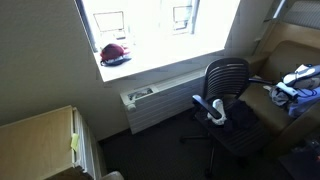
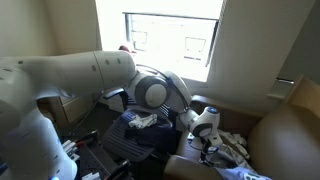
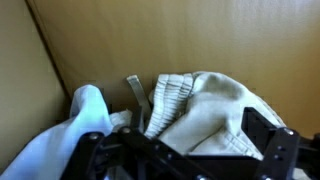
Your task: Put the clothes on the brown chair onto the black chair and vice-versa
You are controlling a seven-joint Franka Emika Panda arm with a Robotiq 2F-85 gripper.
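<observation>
The brown chair (image 1: 290, 55) (image 2: 290, 130) holds a heap of clothes (image 1: 300, 78) (image 2: 236, 150). In the wrist view a grey-beige piece (image 3: 205, 105) lies against the chair's upholstery (image 3: 200, 35), with a light blue shirt (image 3: 60, 135) to its left. My gripper (image 3: 180, 138) (image 2: 205, 128) hovers just over the grey-beige piece, jaws open on either side of it, gripping nothing. The black chair (image 1: 228, 75) stands next to the brown one. On its seat lie a dark navy piece (image 1: 238, 115) (image 2: 150, 138) and a small white piece (image 2: 143, 121).
A red and dark cap (image 1: 115, 53) sits on the window sill. Under the window runs a heater unit (image 1: 160, 100). A pale wooden cabinet (image 1: 40, 130) stands in the near corner. My arm (image 2: 70, 75) fills much of an exterior view.
</observation>
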